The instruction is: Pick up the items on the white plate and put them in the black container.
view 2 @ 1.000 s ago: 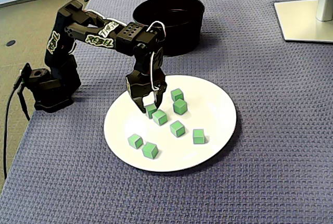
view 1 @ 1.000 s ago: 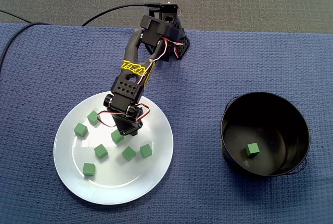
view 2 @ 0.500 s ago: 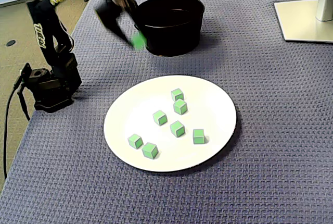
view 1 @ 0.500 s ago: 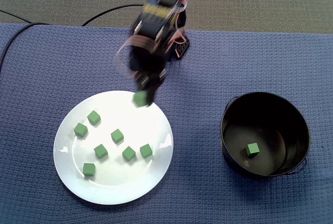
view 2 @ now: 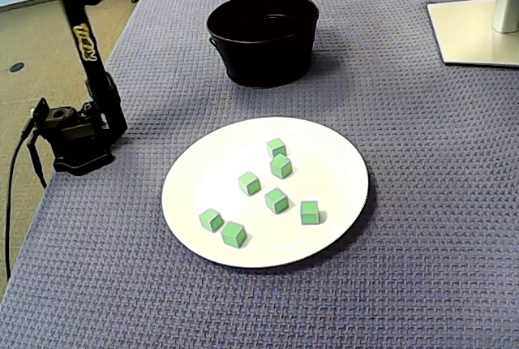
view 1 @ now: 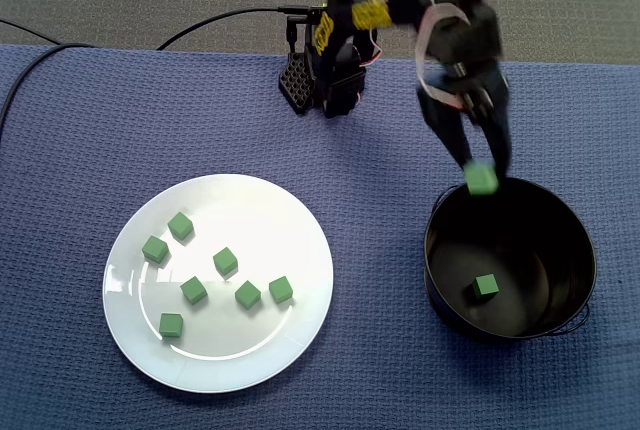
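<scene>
In a fixed view my gripper (view 1: 482,172) is shut on a green cube (view 1: 482,180), held above the far rim of the black container (view 1: 578,250). One green cube (view 1: 485,286) lies on the container's floor. Several green cubes, such as one (view 1: 225,261), rest on the white plate (view 1: 290,212) at the left. In the other fixed view the plate (view 2: 340,154) with its cubes, one being (view 2: 249,183), and the container (view 2: 261,45) show, but the gripper is out of frame; only the arm's base (view 2: 73,134) and lower link appear.
The arm's base (view 1: 330,80) stands at the table's far edge, with a cable (view 1: 210,22) running left. A blue woven mat (view 1: 380,370) covers the table. A white monitor stand (view 2: 474,28) sits at the far right in a fixed view.
The gripper closed on a cube on the plate, lifted it, and swung right across the table to the container's rim. The plate holds one cube fewer than a second ago.
</scene>
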`<state>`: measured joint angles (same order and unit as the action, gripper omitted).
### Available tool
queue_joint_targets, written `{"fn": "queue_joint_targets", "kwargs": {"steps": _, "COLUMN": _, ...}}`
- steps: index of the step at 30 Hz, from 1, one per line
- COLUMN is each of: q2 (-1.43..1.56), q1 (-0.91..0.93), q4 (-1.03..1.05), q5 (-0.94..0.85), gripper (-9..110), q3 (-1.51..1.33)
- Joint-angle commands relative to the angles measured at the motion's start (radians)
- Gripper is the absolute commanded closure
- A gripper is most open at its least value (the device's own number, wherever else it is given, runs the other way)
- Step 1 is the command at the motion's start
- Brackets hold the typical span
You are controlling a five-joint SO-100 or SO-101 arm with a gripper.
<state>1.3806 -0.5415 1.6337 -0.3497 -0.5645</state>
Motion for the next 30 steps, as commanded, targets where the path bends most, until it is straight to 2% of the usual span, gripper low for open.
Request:
{"fn": "queue_joint_targets", "kwargs": {"steps": 1, "q2": -0.341, "q1": -0.054, "q4": 0.112, "q5": 0.026, "gripper": 102, "q3": 0.275}}
{"fn": "queue_joint_targets", "kwargs": {"steps": 5, "q2": -0.462, "q1": -0.063, "q4": 0.107, "q5": 0.089, "gripper": 102, "q3": 0.247}}
{"fn": "queue_joint_targets", "kwargs": {"steps": 11, "q2": -0.555, "q1": -0.08, "q4": 0.012, "q5": 0.083, "gripper": 101, "q3": 0.129}}
{"fn": "queue_joint_targets", "kwargs": {"steps": 12, "q2": -0.56, "q1": -0.087, "q4": 0.003, "q5": 0.084, "gripper": 99, "q3": 0.11}}
{"fn": "queue_joint_targets", "kwargs": {"steps": 16, "q2": -0.492, "q1": -0.106, "q4": -0.018, "q5": 0.086, "gripper": 74, "q3": 0.029}}
{"fn": "queue_joint_targets", "kwargs": {"steps": 19, "q2": -0.354, "q1": -0.107, "q4": 0.011, "q5": 0.067, "gripper": 65, "q3": -0.017}}
{"fn": "queue_joint_targets", "kwargs": {"steps": 22, "q2": -0.137, "q1": -0.091, "q4": 0.067, "q5": -0.023, "gripper": 55, "q3": -0.084}}
{"fn": "queue_joint_targets", "kwargs": {"steps": 26, "q2": 0.189, "q1": 0.072, "q4": 0.098, "q5": -0.046, "gripper": 55, "q3": -0.181}}
{"fn": "queue_joint_targets", "kwargs": {"steps": 30, "q2": 0.411, "q1": 0.402, "q4": 0.054, "q5": -0.086, "gripper": 48, "q3": -0.348}}
